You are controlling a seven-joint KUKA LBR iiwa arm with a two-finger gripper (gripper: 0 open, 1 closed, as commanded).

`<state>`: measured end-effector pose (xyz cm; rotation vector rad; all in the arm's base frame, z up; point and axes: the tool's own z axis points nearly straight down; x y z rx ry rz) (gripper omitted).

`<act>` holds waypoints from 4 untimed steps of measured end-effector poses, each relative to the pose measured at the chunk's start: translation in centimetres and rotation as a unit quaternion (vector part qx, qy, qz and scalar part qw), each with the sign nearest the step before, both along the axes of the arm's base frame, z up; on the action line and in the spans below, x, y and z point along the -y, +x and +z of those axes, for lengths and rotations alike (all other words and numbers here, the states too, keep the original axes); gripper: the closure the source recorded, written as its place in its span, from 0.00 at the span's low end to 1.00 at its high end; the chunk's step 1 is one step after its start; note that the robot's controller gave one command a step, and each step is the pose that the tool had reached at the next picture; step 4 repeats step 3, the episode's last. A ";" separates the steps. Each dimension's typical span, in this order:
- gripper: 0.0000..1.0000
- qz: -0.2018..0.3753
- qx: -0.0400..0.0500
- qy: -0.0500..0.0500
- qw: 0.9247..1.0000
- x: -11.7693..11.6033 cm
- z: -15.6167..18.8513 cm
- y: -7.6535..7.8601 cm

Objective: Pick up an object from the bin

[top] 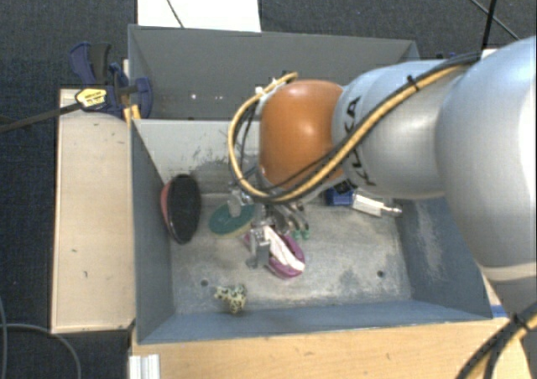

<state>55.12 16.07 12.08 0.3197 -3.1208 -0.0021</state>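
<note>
Bin (151,226) of grey metal seen from above, with its contents given from left to right. Against the left wall lies a dark oval thing (182,206), black over most of its surface with a red edge along its left side, set on end and leaning towards the wall. Just to its right, on the floor near the back wall, lies a flat teal disc (226,220), close beside the oval thing's lower half. In front of both, close to the near wall, sits a small speckled lump (231,297), pale green and yellow with dark flecks, apart from everything else. Near the middle of the floor the gripper (262,245) stands low, at the left edge of a white and purple thing (285,258). This thing is rounded, white above and magenta-purple along its lower right rim, and lies just right of the disc. Whether the gripper is released, clenched or grasping this thing cannot be told, for the wrist hardware and cables crowd the spot. Whether metal touches the purple thing cannot be told either. Above the gripper sits the orange cover (298,138) of the wrist, ringed by looping yellow and black cables (239,159). Right of the cover, below the arm, a small blue thing (340,195) lies beside a white elongated thing (375,205), the two near the back of the floor. The grey arm (419,130) enters over the right wall and hides the back part of that side of the bin
</note>
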 end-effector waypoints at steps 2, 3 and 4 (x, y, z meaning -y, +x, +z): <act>1.00 -0.126 0.009 0.003 0.992 0.4 -4.6 1.9; 1.00 -0.133 0.007 0.001 0.991 1.6 8.7 0.0; 1.00 -0.133 0.007 0.001 0.991 1.6 8.7 0.0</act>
